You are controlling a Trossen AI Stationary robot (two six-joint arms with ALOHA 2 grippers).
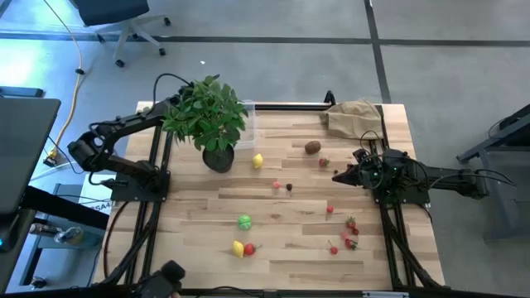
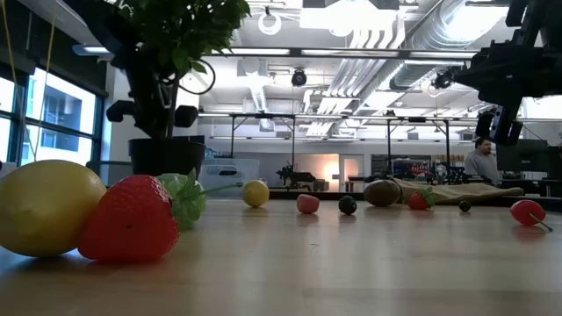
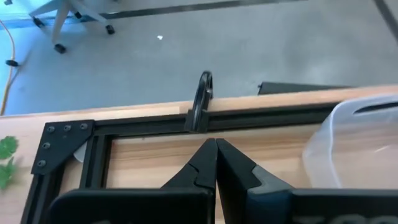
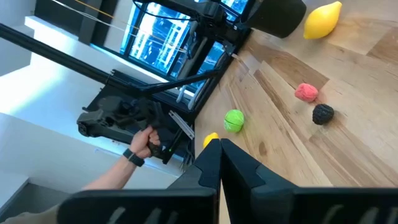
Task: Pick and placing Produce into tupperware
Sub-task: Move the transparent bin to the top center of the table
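Note:
The Produce lies scattered on the wooden table: a lemon (image 1: 257, 161), a kiwi (image 1: 312, 147), a green ball (image 1: 244, 221), a lemon and a strawberry (image 1: 243, 248), and small red berries (image 1: 349, 232). The clear tupperware (image 1: 248, 114) stands at the far edge, half hidden by the plant's leaves. My left gripper (image 3: 216, 148) is shut and empty, raised near the far left corner, with the tupperware (image 3: 354, 146) just beside it. In the high view the leaves hide its tips. My right gripper (image 1: 338, 175) is shut and empty, level, at the table's right side.
A leafy plant (image 1: 207, 112) in a black pot (image 1: 218, 158) stands left of centre. A tan paper bag (image 1: 352, 117) lies at the far right. A black frame rail (image 3: 205, 118) runs along the far edge. A person's hand (image 4: 140, 146) grips a dark device beyond the table's near edge, toward its left end.

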